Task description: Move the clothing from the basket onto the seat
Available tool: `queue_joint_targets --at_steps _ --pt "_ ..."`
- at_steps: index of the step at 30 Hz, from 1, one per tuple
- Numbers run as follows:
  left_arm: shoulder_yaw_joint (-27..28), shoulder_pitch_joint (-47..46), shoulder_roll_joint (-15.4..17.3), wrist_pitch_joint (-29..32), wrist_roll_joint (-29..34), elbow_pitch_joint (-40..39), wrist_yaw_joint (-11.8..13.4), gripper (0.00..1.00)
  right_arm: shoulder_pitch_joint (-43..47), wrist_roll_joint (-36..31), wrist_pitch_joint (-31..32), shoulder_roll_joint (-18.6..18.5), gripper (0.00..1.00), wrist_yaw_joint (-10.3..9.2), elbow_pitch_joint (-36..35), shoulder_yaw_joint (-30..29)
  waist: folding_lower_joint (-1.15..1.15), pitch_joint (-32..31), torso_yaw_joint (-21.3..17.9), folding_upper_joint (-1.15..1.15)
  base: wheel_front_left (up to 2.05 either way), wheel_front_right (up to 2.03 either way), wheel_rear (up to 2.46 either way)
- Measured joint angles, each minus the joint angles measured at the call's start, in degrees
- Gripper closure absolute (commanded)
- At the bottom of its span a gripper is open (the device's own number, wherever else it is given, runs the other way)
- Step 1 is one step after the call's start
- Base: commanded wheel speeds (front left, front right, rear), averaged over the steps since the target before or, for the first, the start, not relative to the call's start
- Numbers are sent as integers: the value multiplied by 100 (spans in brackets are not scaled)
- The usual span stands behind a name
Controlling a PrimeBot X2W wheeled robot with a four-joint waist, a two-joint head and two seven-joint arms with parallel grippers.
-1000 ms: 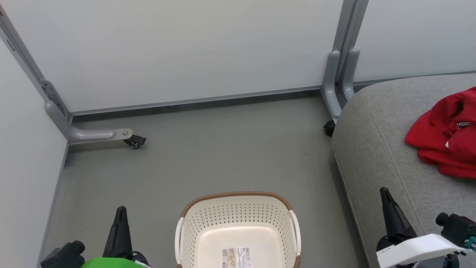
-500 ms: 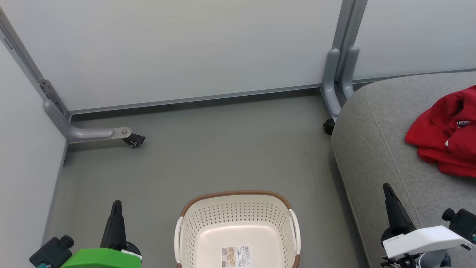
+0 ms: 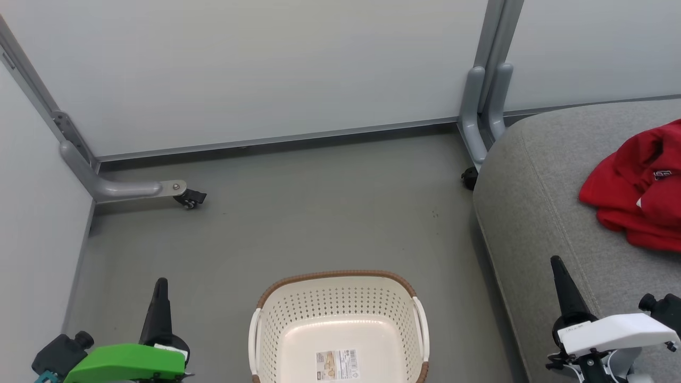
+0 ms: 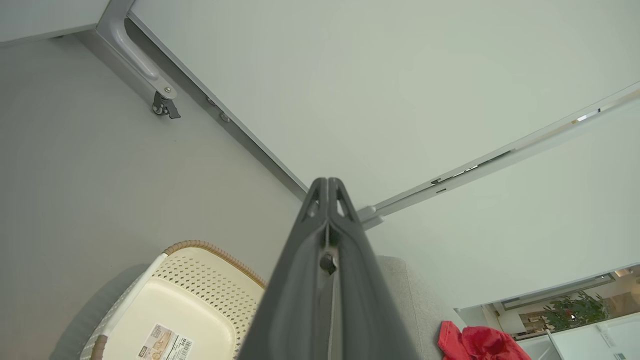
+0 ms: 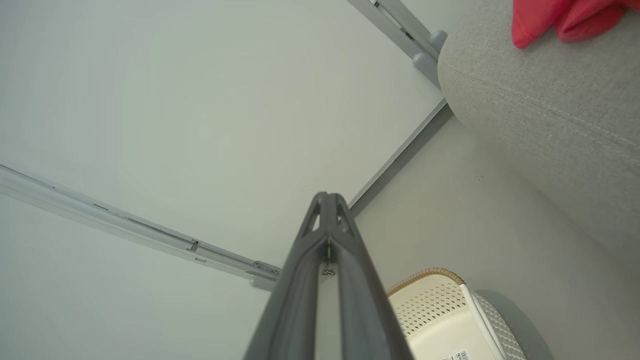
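Note:
The cream basket (image 3: 340,298) with its brown rim stands on the floor at the bottom middle, holding nothing but a paper label (image 3: 336,365). Red clothing (image 3: 636,186) lies bunched on the grey seat (image 3: 537,213) at the right. My left gripper (image 3: 160,284) is shut and empty, left of the basket above the floor. My right gripper (image 3: 556,263) is shut and empty over the seat's near corner. The left wrist view shows the shut gripper (image 4: 327,182), the basket (image 4: 200,280) and the clothing (image 4: 480,342). In the right wrist view are the shut gripper (image 5: 327,196), the seat (image 5: 550,110) and the clothing (image 5: 560,17).
Pale partition panels close off the back and left. A grey bracket leg with a black castor (image 3: 189,198) juts onto the floor at the left. Two grey posts (image 3: 484,106) stand by the seat's far corner. Open grey floor (image 3: 319,213) lies beyond the basket.
Both grippers have slid forward and slightly outward in the head view, staying shut. The view has shifted a little. Basket and clothing are unmoved.

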Motion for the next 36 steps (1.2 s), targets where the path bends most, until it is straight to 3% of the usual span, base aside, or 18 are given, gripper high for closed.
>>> queue_joint_targets --at_steps 36 --pt "350 -461 4 512 -1965 336 -247 100 -364 1935 514 29 100 -2 347 -230 0 80 -38 0 0 0 0"
